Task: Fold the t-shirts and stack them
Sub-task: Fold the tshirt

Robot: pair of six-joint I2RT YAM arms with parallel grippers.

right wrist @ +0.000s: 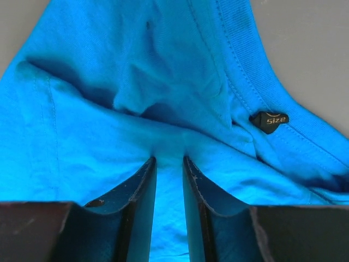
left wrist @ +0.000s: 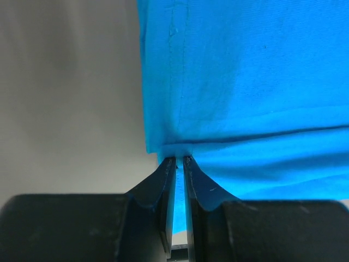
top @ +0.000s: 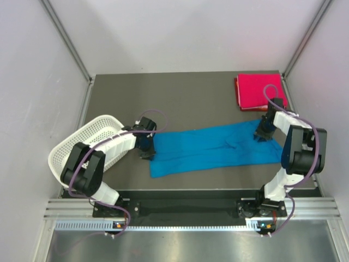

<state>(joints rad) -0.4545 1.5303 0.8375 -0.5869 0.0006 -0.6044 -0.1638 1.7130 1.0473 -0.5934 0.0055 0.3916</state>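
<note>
The left gripper (left wrist: 180, 159) is pinching the hem corner of the blue shirt (top: 212, 150) between narrow jaws; so thin a bite may be slipping on the lift. The shirt is lying across the table (top: 185, 98). The right gripper (right wrist: 169, 158) is hovering part open over the cloth by the collar. A black tag (right wrist: 270, 119) is reading "size". The pink shirt (top: 259, 90) is sitting folded far right.

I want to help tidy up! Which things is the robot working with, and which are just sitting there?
For the job:
blue t-shirt, under left gripper and right gripper
pink-red t-shirt, folded, far right corner

Just lying about:
white basket, at the left
</note>
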